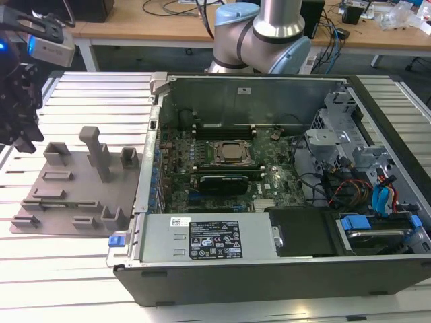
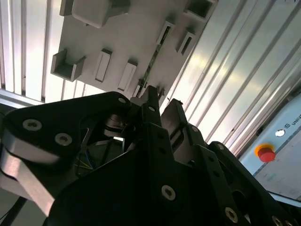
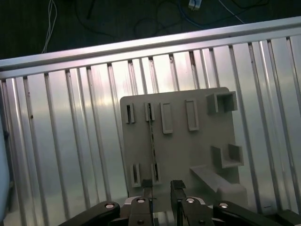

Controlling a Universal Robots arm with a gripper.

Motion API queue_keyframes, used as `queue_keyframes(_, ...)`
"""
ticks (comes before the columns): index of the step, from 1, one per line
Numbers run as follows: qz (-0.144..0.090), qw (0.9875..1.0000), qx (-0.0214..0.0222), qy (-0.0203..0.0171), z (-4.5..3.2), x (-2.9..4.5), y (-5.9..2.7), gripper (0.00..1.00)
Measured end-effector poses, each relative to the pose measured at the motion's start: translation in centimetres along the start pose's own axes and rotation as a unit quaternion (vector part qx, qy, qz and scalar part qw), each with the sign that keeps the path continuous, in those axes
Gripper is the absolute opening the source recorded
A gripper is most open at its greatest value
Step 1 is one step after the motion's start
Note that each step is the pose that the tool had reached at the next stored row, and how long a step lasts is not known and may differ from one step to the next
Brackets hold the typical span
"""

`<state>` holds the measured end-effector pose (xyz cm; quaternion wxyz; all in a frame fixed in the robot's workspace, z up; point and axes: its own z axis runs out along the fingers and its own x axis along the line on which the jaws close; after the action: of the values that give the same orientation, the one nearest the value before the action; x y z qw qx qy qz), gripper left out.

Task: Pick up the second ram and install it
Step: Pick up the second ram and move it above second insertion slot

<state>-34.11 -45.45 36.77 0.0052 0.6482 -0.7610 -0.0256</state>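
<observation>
You have open ribbed desk in front of the grey fixture plate and along the desk's edge at the exterior view's left. On its other side the plate lies just beside the open computer case, whose side wall rises above it. In the first wrist view the desk's rim rail runs not far beyond the plate, with dark floor and loose cables past it.

Your gripper hangs above the plate's left end in the exterior view, touching nothing. Both wrist views look down past it onto the plate. The jaws are spread with a clear gap and hold nothing.

The second ram stands on its long edge in slotted blocks on the plate, a thin green line apart from the fingertips and roughly in line with one of them.

Mind the tall upright block and the hollow square blocks on the plate. The arm's base stands behind the case's far wall. A red stop button sits on a pale box beside the desk.
</observation>
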Motion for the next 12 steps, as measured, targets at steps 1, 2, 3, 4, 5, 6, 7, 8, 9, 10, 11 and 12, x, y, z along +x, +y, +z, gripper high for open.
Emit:
queue_keyframes(1,0.000,1.0000,0.0000,0.0000,0.17,0.00,-0.01,0.30)
queue_keyframes(2,0.000,1.0000,0.0000,0.0000,0.38,0.01,-0.02,0.30)
queue_keyframes(3,0.000,1.0000,0.0000,0.0000,0.46,0.01,-0.02,0.30)
queue_keyframes(4,0.000,1.0000,0.0000,0.0000,0.55,0.01,-0.02,0.30)
queue_keyframes(5,0.000,1.0000,0.0000,0.0000,0.68,0.02,-0.03,0.30)
queue_keyframes(6,0.000,1.0000,0.0001,0.0000,0.88,0.02,-0.04,0.30)
queue_keyframes(7,0.000,1.0000,0.0000,0.0000,1.01,0.03,-0.05,0.30)
queue_keyframes(8,0.000,1.0000,0.0000,0.0000,1.19,0.03,-0.05,0.30)
queue_keyframes(9,0.000,1.0000,0.0000,0.0000,1.39,0.03,-0.06,0.30)
queue_keyframes(10,0.000,1.0000,0.0000,0.0000,1.49,0.04,-0.07,0.30)
queue_keyframes(11,0.000,1.0000,0.0000,0.0000,1.56,0.04,-0.07,0.30)
queue_keyframes(12,0.000,1.0000,0.0000,0.0000,1.75,0.04,-0.08,0.30)
